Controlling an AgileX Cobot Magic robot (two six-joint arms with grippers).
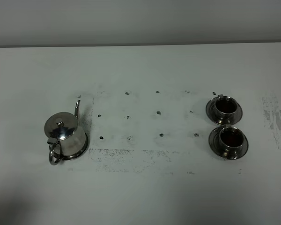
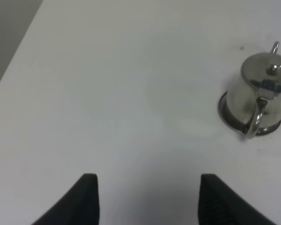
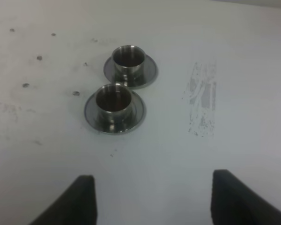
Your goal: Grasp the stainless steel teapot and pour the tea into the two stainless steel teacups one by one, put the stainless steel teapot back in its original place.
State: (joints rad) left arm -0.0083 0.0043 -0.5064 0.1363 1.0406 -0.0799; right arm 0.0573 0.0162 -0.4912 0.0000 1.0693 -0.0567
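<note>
White table [image 1: 145,197] carries teapot [image 1: 65,133] and two saucered teacups [image 1: 228,140].

Shiny steel on my matt white table

Teapot [image 1: 64,136] and both cups [image 1: 225,107] [image 1: 229,137] gleam as polished metal; the table [image 1: 145,197] is smooth, scuffed in patches; my fingers [image 2: 86,199] are matt black.

No readable text, label, brand, number or sign is showing anywhere. The table [image 1: 140,187] is bearing only scuffs and dark specks, none of them forming letters, and the steel of the teapot [image 1: 65,136] is showing no marking.
</note>
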